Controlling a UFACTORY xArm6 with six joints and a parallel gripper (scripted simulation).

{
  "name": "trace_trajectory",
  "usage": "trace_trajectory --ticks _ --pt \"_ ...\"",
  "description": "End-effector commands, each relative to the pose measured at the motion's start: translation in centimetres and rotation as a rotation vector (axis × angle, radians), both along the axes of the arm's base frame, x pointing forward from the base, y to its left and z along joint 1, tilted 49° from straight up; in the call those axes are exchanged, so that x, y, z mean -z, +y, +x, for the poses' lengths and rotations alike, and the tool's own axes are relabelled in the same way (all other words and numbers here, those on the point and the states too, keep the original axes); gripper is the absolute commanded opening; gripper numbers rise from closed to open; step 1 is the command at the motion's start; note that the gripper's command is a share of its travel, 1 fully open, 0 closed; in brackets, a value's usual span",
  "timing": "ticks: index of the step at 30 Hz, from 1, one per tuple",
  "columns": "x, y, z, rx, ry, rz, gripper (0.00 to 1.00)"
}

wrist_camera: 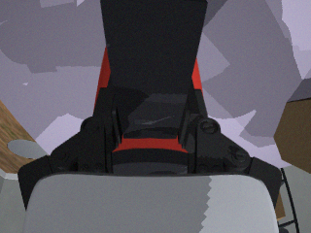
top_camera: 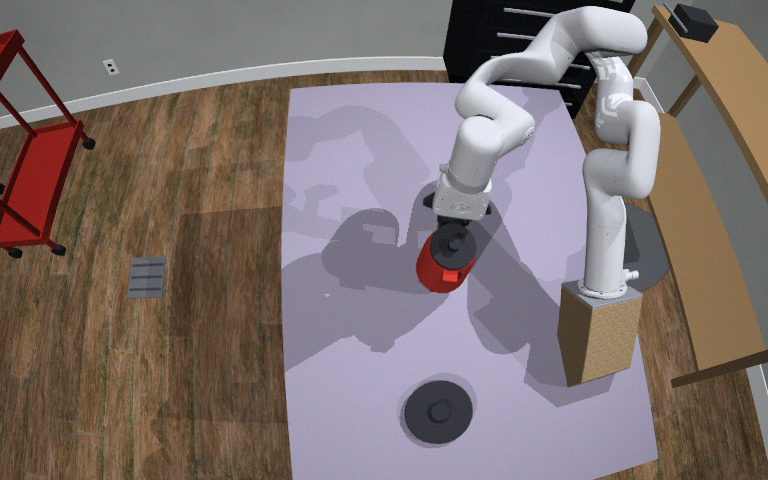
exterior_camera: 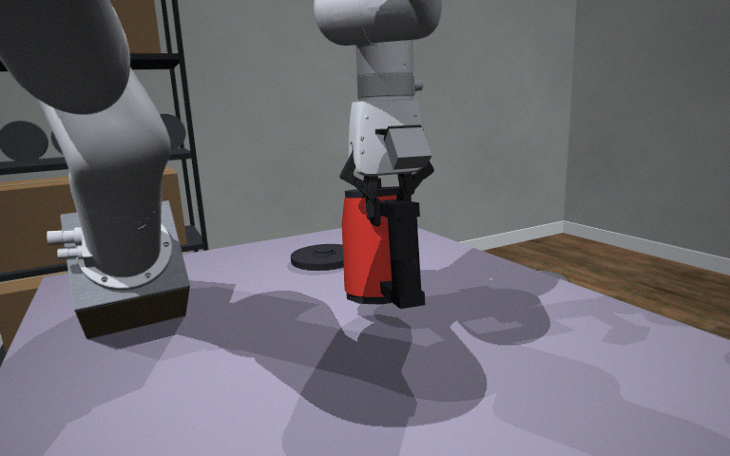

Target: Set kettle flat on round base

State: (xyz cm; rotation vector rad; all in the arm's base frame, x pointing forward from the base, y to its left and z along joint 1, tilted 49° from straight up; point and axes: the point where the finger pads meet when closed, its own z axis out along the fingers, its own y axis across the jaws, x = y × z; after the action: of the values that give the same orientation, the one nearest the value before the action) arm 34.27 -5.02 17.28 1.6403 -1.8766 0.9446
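Claw (exterior_camera: 388, 202) clenching handle bar (exterior_camera: 403, 253) of red kettle (exterior_camera: 366, 253), hanging just above worktop (exterior_camera: 215, 376). Base (top_camera: 437, 412) lying well apart. Carrying upright, ring not yet over stud (top_camera: 440, 410).

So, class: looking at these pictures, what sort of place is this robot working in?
Probably a workshop or lab room: a white arm stands on a lilac table, with a red cart, a black drawer cabinet and wooden shelving on the wood floor.

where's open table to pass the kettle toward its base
Bare lavender table lies between the red kettle, held in the gripper, and the dark round base. It is crowded to the right, by the arm's tan pedestal.
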Motion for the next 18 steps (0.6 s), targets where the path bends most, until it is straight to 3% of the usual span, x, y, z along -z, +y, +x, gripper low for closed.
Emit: trace_trajectory --ticks 1,18 --pt "-0.08 0.08 0.09 -0.001 -0.003 0.001 0.0" --pt "-0.11 0.63 0.13 -0.001 -0.003 0.001 0.0"
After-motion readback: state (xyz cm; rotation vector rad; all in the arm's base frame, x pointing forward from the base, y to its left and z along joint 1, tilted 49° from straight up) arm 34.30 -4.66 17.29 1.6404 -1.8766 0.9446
